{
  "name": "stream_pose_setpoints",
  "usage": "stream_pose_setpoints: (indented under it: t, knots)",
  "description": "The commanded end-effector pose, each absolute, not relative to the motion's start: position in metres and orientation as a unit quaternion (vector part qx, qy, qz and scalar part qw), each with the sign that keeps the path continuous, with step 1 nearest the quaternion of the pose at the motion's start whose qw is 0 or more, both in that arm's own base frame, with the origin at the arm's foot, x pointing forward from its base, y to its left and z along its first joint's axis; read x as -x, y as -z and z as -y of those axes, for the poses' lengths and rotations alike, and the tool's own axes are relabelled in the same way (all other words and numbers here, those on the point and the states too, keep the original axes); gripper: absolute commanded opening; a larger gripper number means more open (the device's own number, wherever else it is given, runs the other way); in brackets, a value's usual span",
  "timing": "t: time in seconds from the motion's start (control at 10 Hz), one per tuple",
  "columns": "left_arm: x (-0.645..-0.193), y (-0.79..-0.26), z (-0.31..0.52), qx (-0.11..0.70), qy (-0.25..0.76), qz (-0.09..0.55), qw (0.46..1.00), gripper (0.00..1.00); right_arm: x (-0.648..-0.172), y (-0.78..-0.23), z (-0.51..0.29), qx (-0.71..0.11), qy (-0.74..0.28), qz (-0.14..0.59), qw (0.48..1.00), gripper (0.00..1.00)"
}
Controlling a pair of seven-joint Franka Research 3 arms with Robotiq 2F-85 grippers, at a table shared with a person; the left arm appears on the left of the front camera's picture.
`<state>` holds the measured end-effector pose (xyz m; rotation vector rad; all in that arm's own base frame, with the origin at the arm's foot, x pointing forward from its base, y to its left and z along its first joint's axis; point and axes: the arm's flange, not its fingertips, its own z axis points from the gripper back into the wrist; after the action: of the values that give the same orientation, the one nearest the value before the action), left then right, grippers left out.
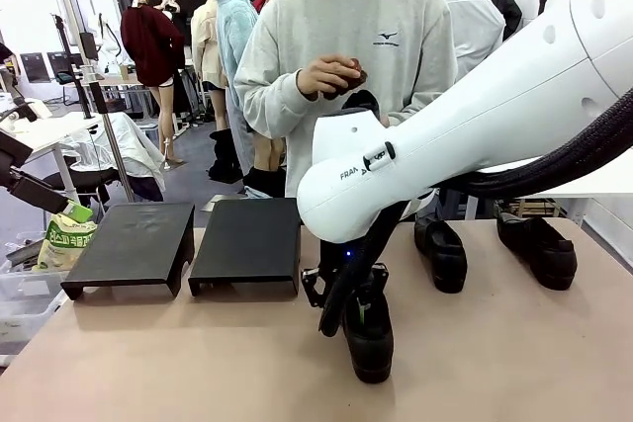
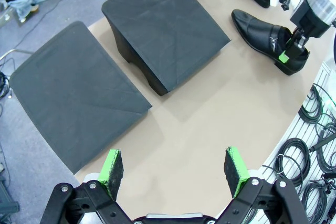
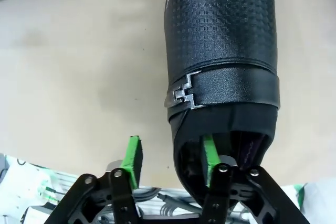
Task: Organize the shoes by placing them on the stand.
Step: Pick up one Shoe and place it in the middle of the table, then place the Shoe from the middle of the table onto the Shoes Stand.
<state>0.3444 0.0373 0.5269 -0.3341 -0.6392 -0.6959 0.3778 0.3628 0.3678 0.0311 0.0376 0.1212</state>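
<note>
Shoe (image 3: pixel 220 40) is set upright on the table (image 1: pixel 178 363), near the stand (image 1: pixel 247 239), off it; toe is pointed away from the robot toward the stand, long axis near-to-far, slightly slanted. Right gripper (image 3: pixel 171 156) is parted astride the heel wall, 1 pad (image 3: pixel 209 153) inside; left gripper (image 2: pixel 176 167) is spread, empty. Risk judged: heel snagged by the inner pad, or toe drooped if pinched there.
</note>
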Motion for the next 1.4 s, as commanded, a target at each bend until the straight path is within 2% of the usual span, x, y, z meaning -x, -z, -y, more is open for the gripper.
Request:
stream_pose_setpoints:
  t: [0.0, 1.2, 1.3]
  knots:
    - [-0.344, -0.526, -0.041, 0.157, 0.340, 0.306, 0.875, 1.00, -0.368, -0.374, -0.354, -0.025, -0.066, -0.001, 0.997, 1.00]
    - [-0.344, -0.526, -0.041, 0.157, 0.340, 0.306, 0.875, 1.00, -0.373, -0.376, -0.358, -0.015, -0.067, -0.008, 0.998, 1.00]
    - [-0.344, -0.526, -0.041, 0.157, 0.340, 0.306, 0.875, 1.00, -0.364, -0.400, -0.361, -0.007, -0.103, 0.014, 0.995, 1.00]
